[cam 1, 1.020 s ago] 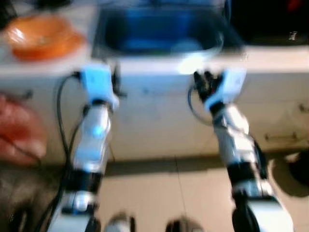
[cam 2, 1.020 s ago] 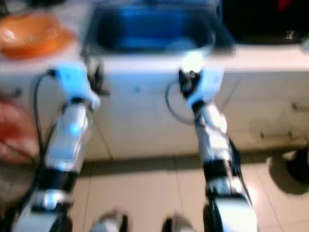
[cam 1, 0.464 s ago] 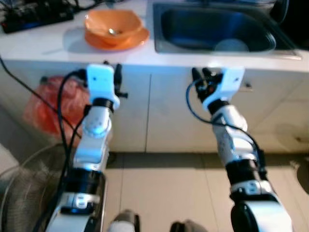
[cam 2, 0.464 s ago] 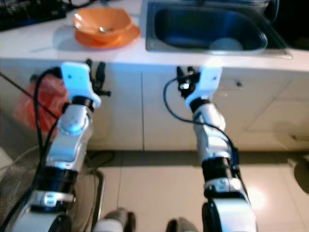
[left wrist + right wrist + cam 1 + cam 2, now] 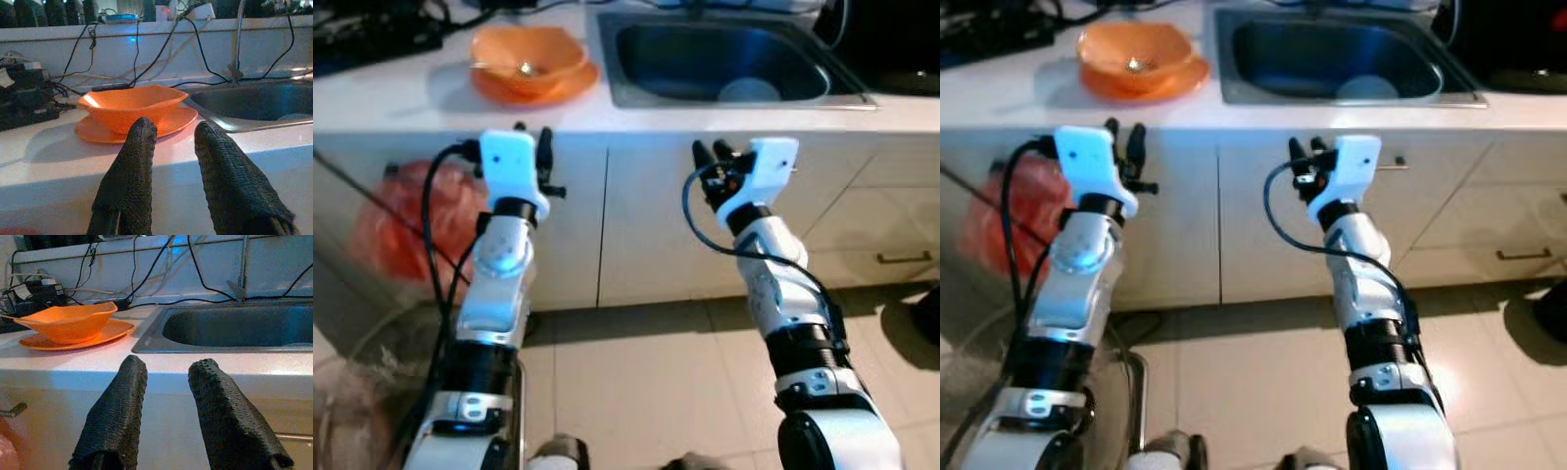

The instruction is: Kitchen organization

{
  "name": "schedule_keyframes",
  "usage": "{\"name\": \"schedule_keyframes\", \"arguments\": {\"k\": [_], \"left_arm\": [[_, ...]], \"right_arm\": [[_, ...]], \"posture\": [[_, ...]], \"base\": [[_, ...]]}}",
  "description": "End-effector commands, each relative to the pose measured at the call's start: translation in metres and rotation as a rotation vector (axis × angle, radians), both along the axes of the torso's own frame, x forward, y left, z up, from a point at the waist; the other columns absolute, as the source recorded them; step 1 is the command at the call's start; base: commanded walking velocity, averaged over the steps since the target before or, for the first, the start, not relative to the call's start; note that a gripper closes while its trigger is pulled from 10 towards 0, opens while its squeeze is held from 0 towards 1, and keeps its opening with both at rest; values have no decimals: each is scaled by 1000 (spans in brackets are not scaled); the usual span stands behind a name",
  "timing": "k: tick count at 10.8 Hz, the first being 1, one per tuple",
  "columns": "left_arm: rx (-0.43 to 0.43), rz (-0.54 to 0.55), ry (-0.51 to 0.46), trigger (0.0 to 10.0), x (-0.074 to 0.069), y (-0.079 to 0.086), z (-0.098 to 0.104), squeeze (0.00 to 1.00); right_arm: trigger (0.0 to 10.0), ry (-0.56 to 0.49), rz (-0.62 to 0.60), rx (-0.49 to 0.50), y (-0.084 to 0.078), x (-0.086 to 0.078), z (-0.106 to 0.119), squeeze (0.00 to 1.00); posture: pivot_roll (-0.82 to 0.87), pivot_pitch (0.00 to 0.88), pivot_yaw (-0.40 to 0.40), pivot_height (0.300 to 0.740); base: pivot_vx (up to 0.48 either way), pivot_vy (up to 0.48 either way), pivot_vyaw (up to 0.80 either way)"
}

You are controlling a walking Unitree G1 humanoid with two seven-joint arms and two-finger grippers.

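Observation:
An orange bowl rests on an orange plate on the white counter, left of the steel sink. A small spoon lies inside the bowl. A white dish sits in the sink basin. My left gripper is raised in front of the counter edge below the bowl, open and empty. Below the sink's front rim, level with the counter edge, my right gripper is open with nothing held. Both wrist views look across the counter at the bowl and sink.
White cabinet doors stand below the counter, with a drawer handle at the right. A red plastic bag hangs at the left. Black cables and devices lie at the counter's back left. Tiled floor lies underfoot.
The camera view has shifted and sharpened: the counter, bowl and sink now sit a little further left. Both grippers stay raised and open before the counter edge.

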State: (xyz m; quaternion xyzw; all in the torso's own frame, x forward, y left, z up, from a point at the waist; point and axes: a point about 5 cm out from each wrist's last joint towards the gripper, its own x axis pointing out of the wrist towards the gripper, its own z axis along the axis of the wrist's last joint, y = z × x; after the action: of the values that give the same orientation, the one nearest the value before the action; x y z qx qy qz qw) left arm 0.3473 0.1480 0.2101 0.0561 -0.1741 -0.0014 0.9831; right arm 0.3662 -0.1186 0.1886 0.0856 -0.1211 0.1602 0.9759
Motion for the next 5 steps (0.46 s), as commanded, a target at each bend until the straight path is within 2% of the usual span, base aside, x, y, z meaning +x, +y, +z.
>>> {"name": "schedule_keyframes", "arguments": {"k": [1,4,5], "left_arm": [[-7,-23,-5,10000,-1,-7,1,0],[-7,-26,-2,10000,0,-8,1,0],[-6,-23,-2,10000,0,-8,1,0]], "right_arm": [[10000,20,-22,3,-8,0,-4,0],[10000,19,-23,3,-8,0,-4,0],[10000,22,-24,2,-9,0,-4,0]], "posture": [[76,143,-43,723],[75,149,-42,723],[75,151,-43,723]], "base": [[461,0,0],[459,0,0],[0,0,0]]}}
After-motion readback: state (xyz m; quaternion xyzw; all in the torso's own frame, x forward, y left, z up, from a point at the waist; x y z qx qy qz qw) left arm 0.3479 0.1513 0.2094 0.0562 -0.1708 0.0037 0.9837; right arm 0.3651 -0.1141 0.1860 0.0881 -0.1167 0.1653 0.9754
